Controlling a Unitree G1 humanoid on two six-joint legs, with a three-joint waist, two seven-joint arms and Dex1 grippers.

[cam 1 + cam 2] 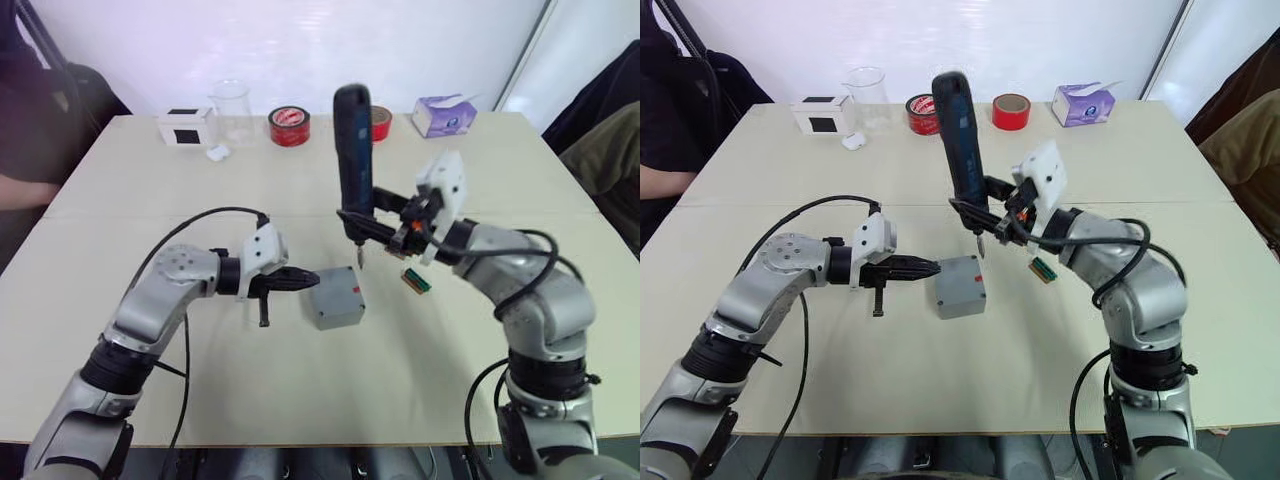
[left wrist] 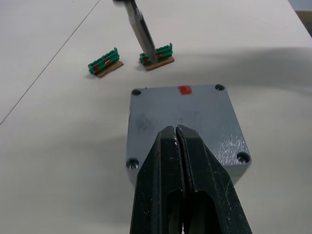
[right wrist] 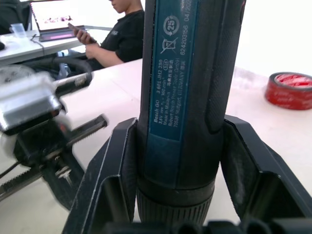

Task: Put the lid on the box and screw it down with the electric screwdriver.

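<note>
1. Lid [image 2: 183,122] already seated on the box [image 1: 336,298], near the middle of the table [image 1: 300,400]; four corner screw holes visible in the left wrist view, red mark at the far edge of the lid.
2. Judged step: screwing down, with the bit not yet in a hole. Next move calls for lowering the tool and lining the bit up over one corner hole, upright, while the box is kept from sliding.
3. Left pincer [image 1: 308,277] with fingers pressed together, holding nothing, tip right at the box's left side; from the wrist view, tip over the near edge of the lid. Cannot tell whether touching or just above.
4. Right pincer [image 1: 362,222] clamped on the electric screwdriver [image 1: 352,150] low on its body, fingers [image 3: 246,165] on either side of the barrel. Tool held nearly upright, bit [image 1: 360,259] pointing down, just above and behind the box's far right corner, apart from it.
5. Small green connector piece [image 1: 417,281] on the table, just right of the box; a second one [image 2: 103,65] beside it in the left wrist view.
6. Well beyond the box, along the table's far edge: white box with black square [image 1: 186,126], clear beaker [image 1: 232,112], red tape roll [image 1: 289,126], second red roll [image 1: 1011,111], purple tissue box [image 1: 444,115].
7. Person seated at another table in the background of the right wrist view [image 3: 122,34].
</note>
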